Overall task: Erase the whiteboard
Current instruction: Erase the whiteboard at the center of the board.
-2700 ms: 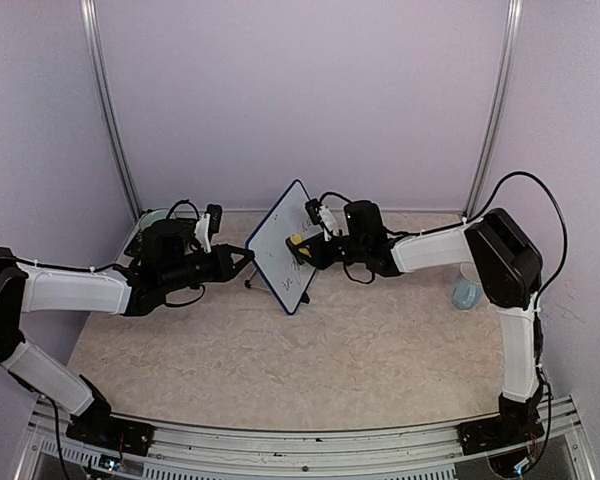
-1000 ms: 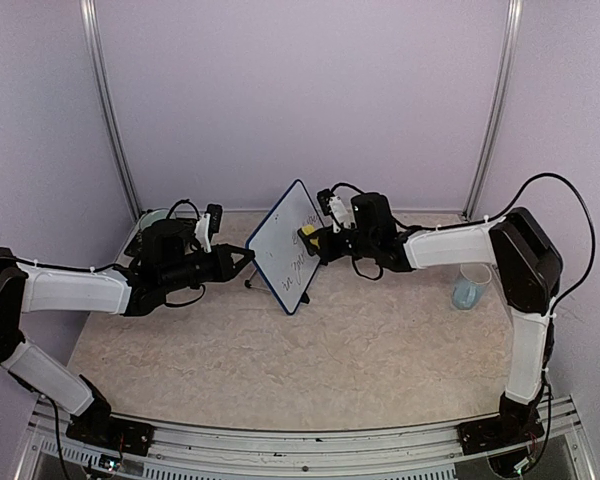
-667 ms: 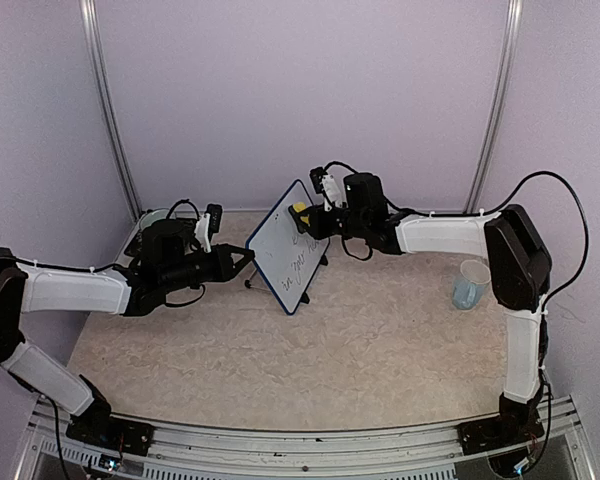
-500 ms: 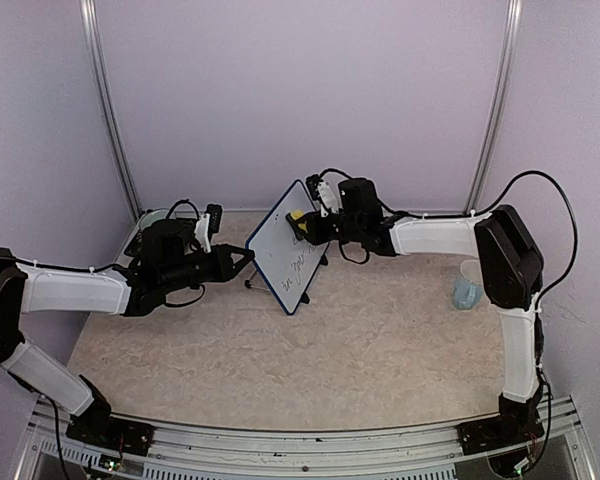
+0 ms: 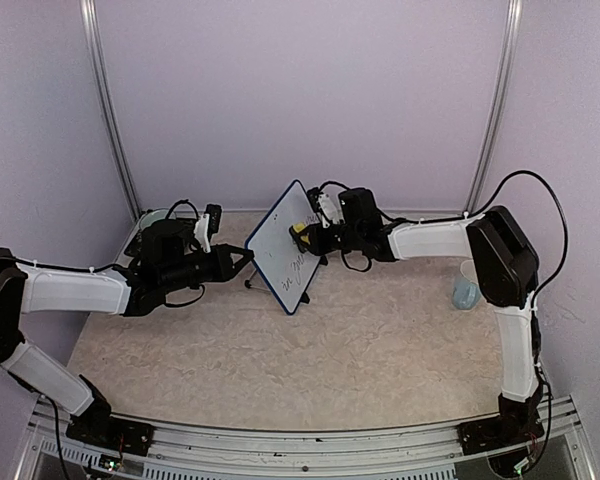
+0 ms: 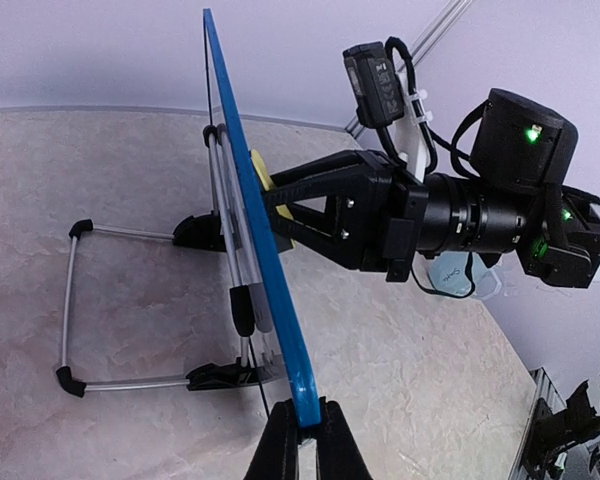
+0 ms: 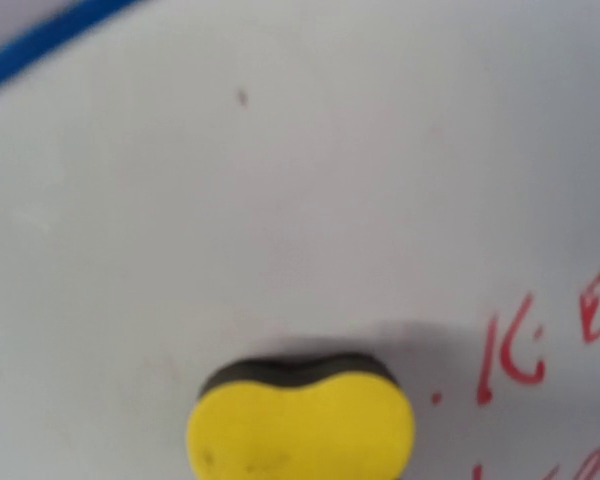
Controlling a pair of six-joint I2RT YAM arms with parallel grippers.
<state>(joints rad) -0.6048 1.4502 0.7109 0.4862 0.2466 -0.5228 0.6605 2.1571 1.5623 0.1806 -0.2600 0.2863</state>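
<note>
A yellow sponge (image 7: 300, 425) is clamped between the fingers of the right gripper (image 6: 274, 208) and is pressed flat against the white face of the whiteboard (image 5: 286, 256), in its upper part, near the blue frame. In the right wrist view, red writing (image 7: 525, 348) is seen to the right of the sponge, unwiped, while the face above and to the left of it is blank.

The left gripper (image 6: 301, 442) is closed on the board's blue frame, which is pinched edge-on between the two black fingertips. The board is held tilted at the far middle of the table (image 5: 280, 370), its face turned toward the right arm (image 5: 435, 240). Behind it, a wire stand (image 6: 68, 300) rests on the tabletop.

The board is approached from both sides: the left arm (image 5: 80, 290) is stretched low over the table, and the right arm is reached in from the right. A translucent blue cup (image 5: 466, 288) stands well apart from the board, at the right side of the table.
</note>
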